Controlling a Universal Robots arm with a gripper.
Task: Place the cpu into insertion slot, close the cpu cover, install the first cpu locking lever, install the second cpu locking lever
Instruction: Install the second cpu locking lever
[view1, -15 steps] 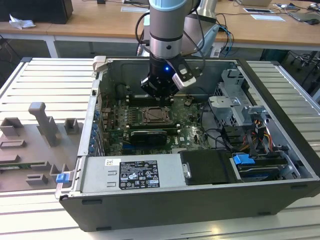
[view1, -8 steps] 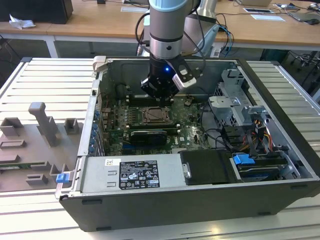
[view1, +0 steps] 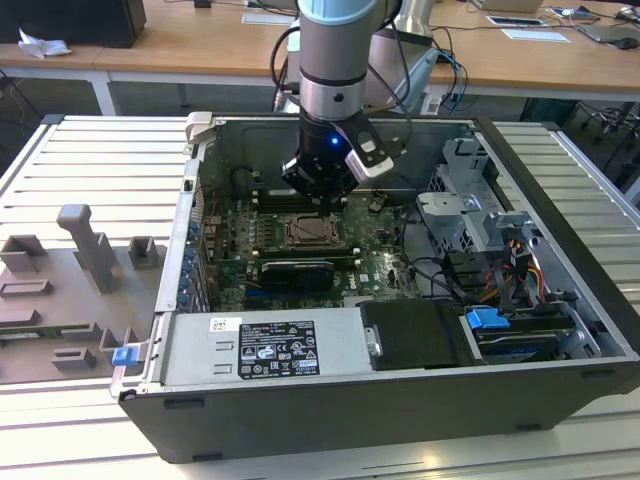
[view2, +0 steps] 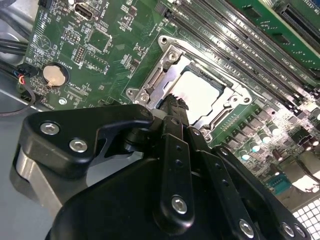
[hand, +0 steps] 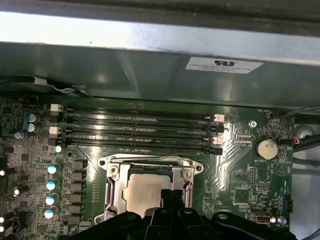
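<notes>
The cpu (hand: 142, 190) lies flat in the insertion slot (hand: 150, 161) of the green motherboard (view1: 375, 255), its silvery top showing. The cpu cover (hand: 119, 184) lies down around it as a silver frame. In the second wrist view the cpu (view2: 200, 92) sits just past my black fingertips, with the cover (view2: 170, 75) beside it. My gripper (view2: 173, 103) hovers over the socket's edge, shut with nothing in it. From the exterior view the gripper (view1: 320, 192) hangs inside the open case, right behind the socket (view1: 313, 232). I cannot tell how the locking levers stand.
Long black memory slots (hand: 140, 127) run beside the socket, below the case wall (hand: 150, 65). A coin battery (hand: 265, 148) sits on the board. The power supply (view1: 260, 345), drive cage (view1: 470, 215) and cables (view1: 440, 270) crowd the case. A grey fixture tray (view1: 80, 270) lies at the exterior view's left.
</notes>
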